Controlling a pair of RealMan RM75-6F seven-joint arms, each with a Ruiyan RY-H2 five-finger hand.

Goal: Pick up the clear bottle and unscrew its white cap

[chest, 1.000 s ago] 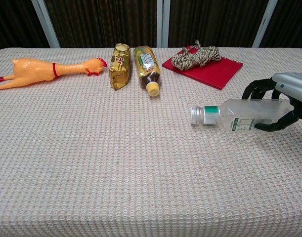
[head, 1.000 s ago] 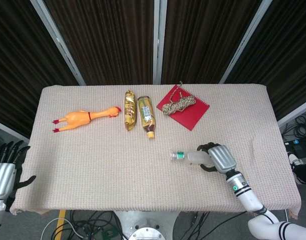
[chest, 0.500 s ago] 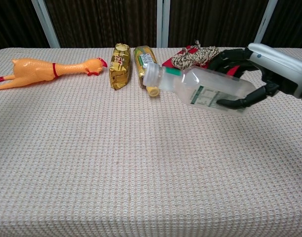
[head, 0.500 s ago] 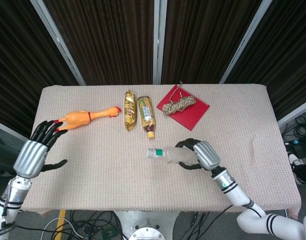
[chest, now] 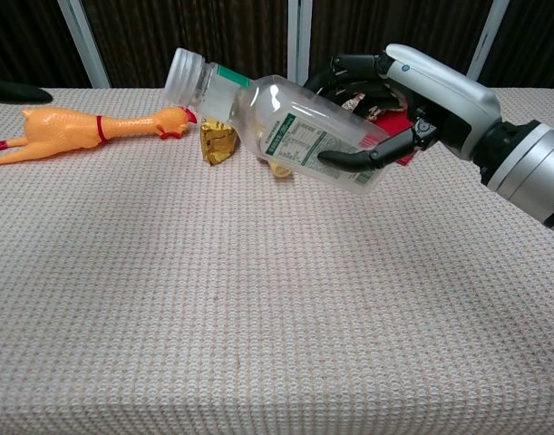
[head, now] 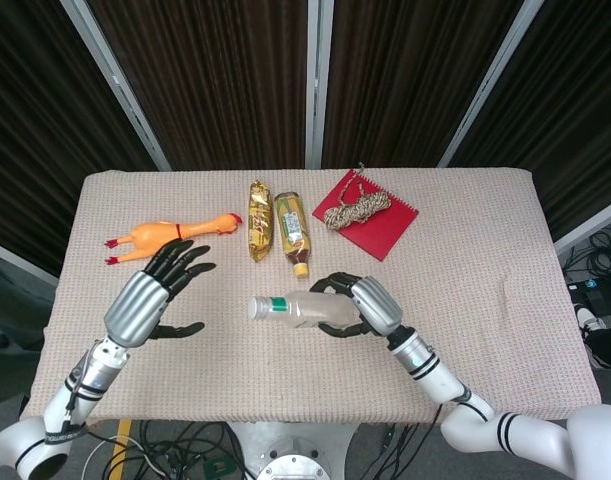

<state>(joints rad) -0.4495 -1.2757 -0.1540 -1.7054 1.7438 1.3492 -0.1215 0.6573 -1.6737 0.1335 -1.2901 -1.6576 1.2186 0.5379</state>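
My right hand [head: 363, 305] [chest: 413, 95] grips the clear bottle [head: 303, 310] [chest: 286, 127] around its body and holds it lifted above the table, lying nearly sideways. Its white cap [head: 255, 308] [chest: 183, 77] points toward my left side. My left hand [head: 150, 300] hovers over the left part of the table with fingers spread and nothing in it, a short way from the cap. In the chest view only a dark fingertip [chest: 14, 91] of that hand shows at the left edge.
A rubber chicken [head: 170, 236] [chest: 86, 127] lies at the left rear. A gold snack pack [head: 259, 220] [chest: 218, 122] and a brown tea bottle [head: 293, 233] lie side by side behind the held bottle. A red notebook [head: 370, 218] with coiled rope [head: 357, 208] sits at the rear right.
The right hand has carried the bottle up and further to my left, toward the table's middle. The left hand has come in from the left edge toward the cap, fingers still spread.
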